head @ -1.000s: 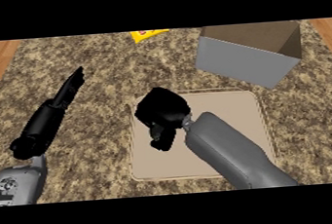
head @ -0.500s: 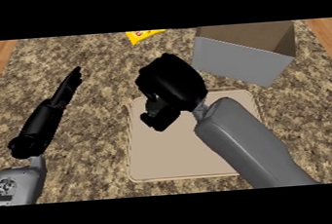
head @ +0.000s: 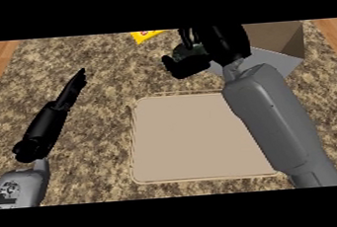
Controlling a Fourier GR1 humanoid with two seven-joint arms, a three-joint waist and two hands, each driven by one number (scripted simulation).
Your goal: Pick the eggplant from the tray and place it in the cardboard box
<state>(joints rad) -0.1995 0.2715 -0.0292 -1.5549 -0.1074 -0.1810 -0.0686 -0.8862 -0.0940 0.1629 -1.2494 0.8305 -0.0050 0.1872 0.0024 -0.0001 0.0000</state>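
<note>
The tray (head: 195,138) lies bare; the box (head: 280,48) stands just beyond; the right hand (head: 211,45) curls beside it, holding the eggplant, a light, smooth, firm thing best gripped mid-body; the left hand (head: 67,95) rests straight-fingered.

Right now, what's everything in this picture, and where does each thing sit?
Speckled brown stone counter: one, fills most of the view.
Flat beige square tray: one, centre of the counter, nothing visible on it.
Open grey-brown cardboard box: one, upper right, partly behind the right hand.
Yellow item: one, top edge, cut off, unidentifiable.
Eggplant: partly visible; held in the right hand.
Left hand: black, grey forearm, left side, fingers straight.
Right hand: black, grey forearm, raised beside the box, fingers curled.
</note>
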